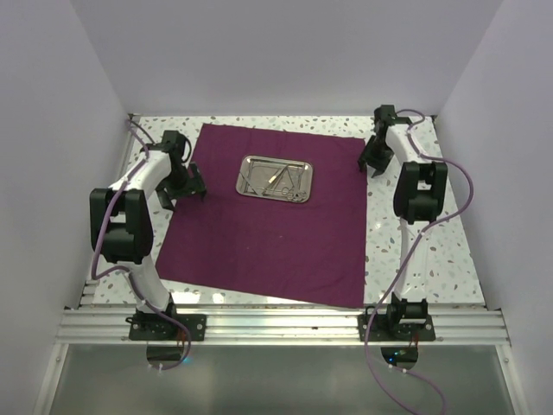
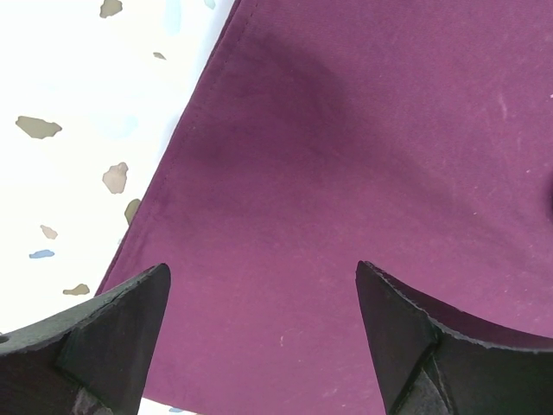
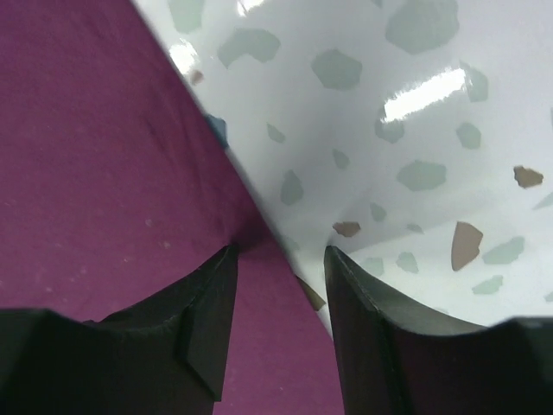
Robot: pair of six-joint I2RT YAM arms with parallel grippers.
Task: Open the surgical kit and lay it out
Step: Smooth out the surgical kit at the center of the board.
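Observation:
The surgical kit lies unwrapped: its plum cloth (image 1: 268, 242) is spread flat, and a small steel tray (image 1: 276, 159) stands on its far half with thin silver instruments (image 1: 275, 180) inside. My left gripper (image 1: 184, 198) hovers open over the cloth's left edge. In the left wrist view, bare cloth (image 2: 363, 156) fills the space between its wide-apart fingers (image 2: 263, 277). My right gripper (image 1: 371, 168) is low at the cloth's right edge, near the far corner. Its jaws (image 3: 278, 252) stand narrowly apart, straddling the hem (image 3: 251, 233), one finger over cloth and one over table.
The speckled white tabletop (image 1: 415, 251) shows around the cloth on all sides. White walls enclose the table left, right and behind. An aluminium rail (image 1: 276, 324) with both arm bases runs along the near edge.

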